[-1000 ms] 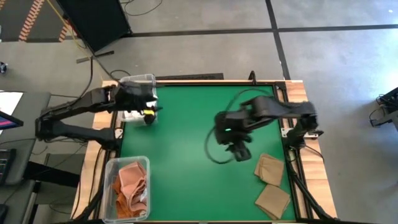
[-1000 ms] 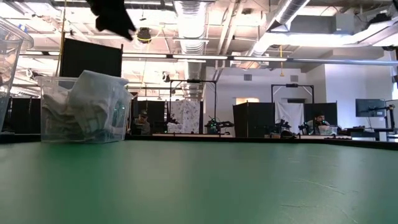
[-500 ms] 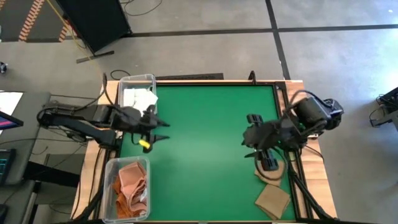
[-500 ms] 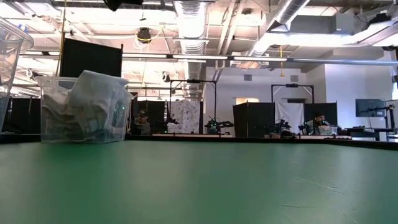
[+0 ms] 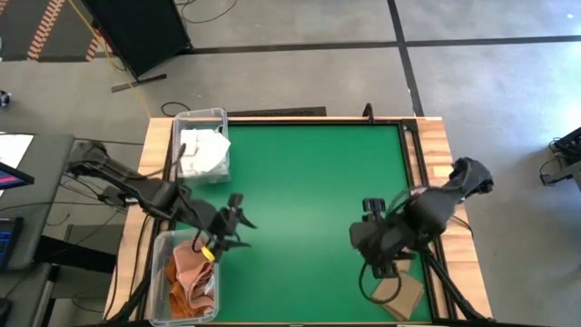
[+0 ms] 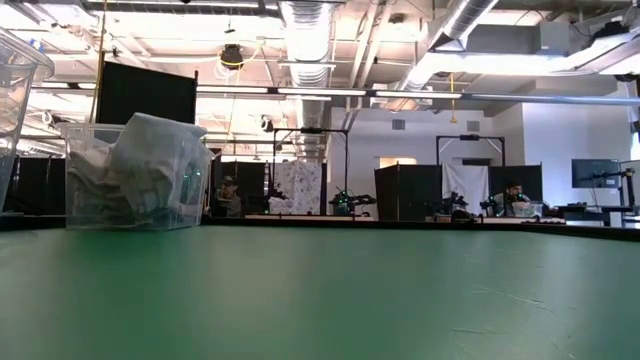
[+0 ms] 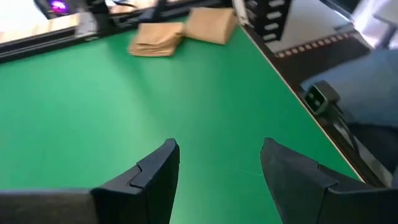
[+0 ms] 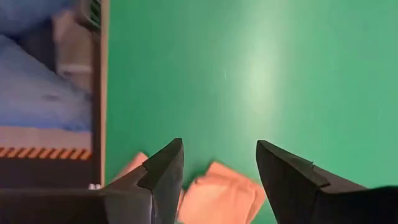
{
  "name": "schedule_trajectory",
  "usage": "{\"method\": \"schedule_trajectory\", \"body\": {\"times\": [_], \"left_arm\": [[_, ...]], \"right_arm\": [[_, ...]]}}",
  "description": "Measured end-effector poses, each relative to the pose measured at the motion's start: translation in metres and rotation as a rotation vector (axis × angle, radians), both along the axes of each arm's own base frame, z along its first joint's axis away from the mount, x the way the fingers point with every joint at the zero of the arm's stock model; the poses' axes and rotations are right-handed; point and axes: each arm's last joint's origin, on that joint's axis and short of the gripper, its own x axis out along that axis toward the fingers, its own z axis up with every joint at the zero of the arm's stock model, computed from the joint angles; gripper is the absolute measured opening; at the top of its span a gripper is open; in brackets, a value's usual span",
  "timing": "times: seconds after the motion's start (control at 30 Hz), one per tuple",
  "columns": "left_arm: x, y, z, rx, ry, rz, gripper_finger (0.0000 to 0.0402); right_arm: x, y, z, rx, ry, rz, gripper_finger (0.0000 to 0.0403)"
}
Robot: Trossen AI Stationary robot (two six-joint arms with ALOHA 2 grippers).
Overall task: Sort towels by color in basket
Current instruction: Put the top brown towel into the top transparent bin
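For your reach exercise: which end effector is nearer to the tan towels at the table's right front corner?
The right. The right end effector hovers open just beside the tan towels. The left end effector, also open, is across the green mat by the bin of rust-orange towels.

Two dark fingers (image 7: 155, 171) of the left gripper (image 7: 217, 168) stand apart with nothing between them, above a green table (image 7: 124, 106). Far across it, near the table's edge, lie two tan towels (image 7: 183, 31), one a folded stack, the other flat beside it and touching.
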Motion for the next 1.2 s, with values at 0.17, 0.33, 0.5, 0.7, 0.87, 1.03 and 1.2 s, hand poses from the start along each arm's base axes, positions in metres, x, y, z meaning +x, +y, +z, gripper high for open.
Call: {"method": "schedule_trajectory", "body": {"times": [0.17, 0.33, 0.5, 0.7, 0.87, 1.03, 1.2], "left_arm": [[0.015, -0.018, -0.013, 0.037, -0.004, -0.058, 0.0215], [0.028, -0.029, -0.023, 0.077, -0.026, -0.095, 0.0215], [0.038, -0.034, -0.030, 0.107, -0.047, -0.114, 0.0215], [0.049, -0.040, -0.040, 0.133, -0.066, -0.131, 0.0215], [0.059, -0.045, -0.052, 0.150, -0.059, -0.138, 0.0215], [0.066, -0.049, -0.062, 0.162, -0.044, -0.141, 0.0215], [0.068, -0.049, -0.062, 0.155, -0.060, -0.138, 0.0215]], "right_arm": [[-0.009, 0.016, -0.045, -0.063, 0.151, -0.089, 0.0226], [-0.028, 0.033, -0.080, -0.136, 0.249, -0.177, 0.0226], [-0.052, 0.048, -0.109, -0.198, 0.296, -0.281, 0.0226], [-0.081, 0.060, -0.139, -0.267, 0.309, -0.393, 0.0226], [-0.100, 0.066, -0.165, -0.291, 0.294, -0.453, 0.0226], [-0.113, 0.066, -0.198, -0.231, 0.262, -0.483, 0.0226], [-0.125, 0.054, -0.217, -0.198, 0.245, -0.523, 0.0226]]}}
